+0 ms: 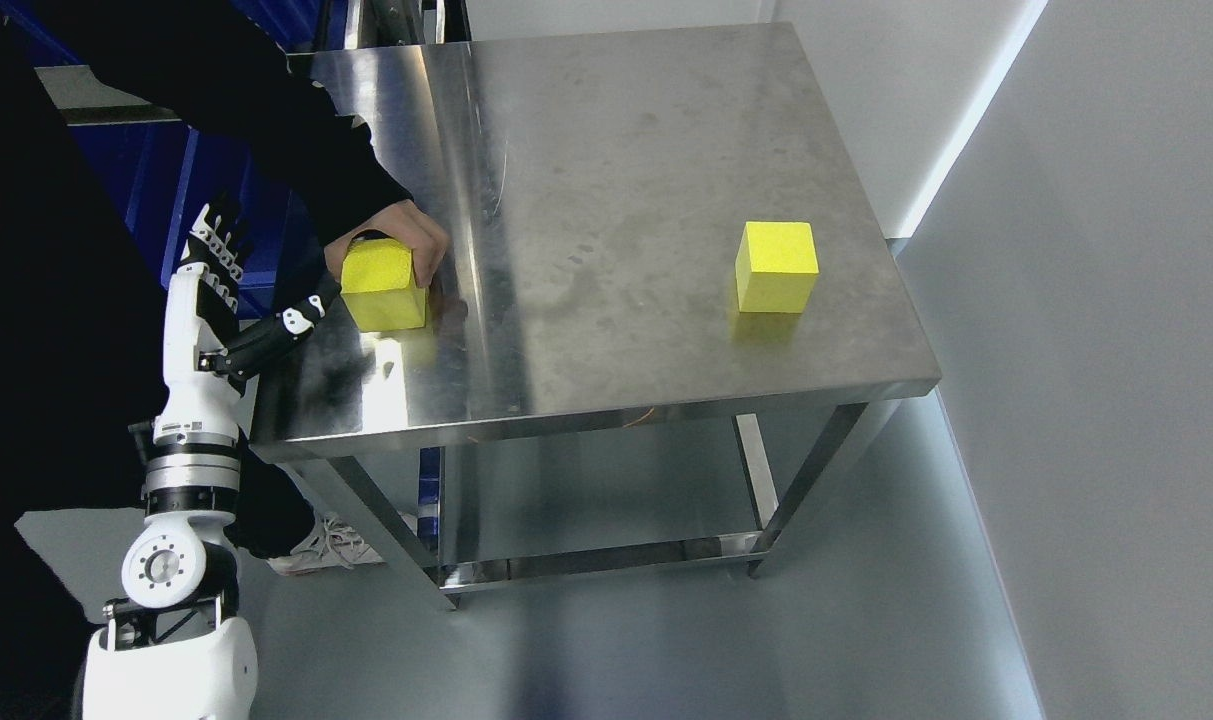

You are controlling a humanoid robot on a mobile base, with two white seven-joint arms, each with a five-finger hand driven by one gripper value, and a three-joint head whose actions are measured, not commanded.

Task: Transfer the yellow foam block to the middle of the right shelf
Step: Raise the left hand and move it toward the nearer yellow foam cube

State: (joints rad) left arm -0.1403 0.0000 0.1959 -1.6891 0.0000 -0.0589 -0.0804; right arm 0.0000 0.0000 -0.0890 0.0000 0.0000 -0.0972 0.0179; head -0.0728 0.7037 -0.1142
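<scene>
Nearest to us we list our left arm (181, 480), white with black joints, rising from the lower left corner beside the counter's left edge. At its top we record our left hand (228, 290), fingers spread and relaxed, holding nothing; the four fingers point upward against the dark background, and the thumb (286, 325) reaches toward the counter's left edge, just beside the nearer block without visibly touching it. Our right arm does not show. Next item: a stainless-steel counter (616, 150) with four legs, a lower rail frame and a grey floor (766, 640) beneath. On its top we count two yellow foam blocks, well apart. First yellow foam block (384, 290): near the left edge, resting on the surface, gripped from above by a person's hand (401, 232) coming out of a black sleeve (296, 140) from the upper left. Second yellow foam block (774, 266): toward the right side of the counter, standing free and upright, nothing touching it. Also entered: a white shoe (326, 545) on the floor under the counter's left corner, blue crates (166, 170) behind the person, and a pale wall (1116, 300) along the right.
</scene>
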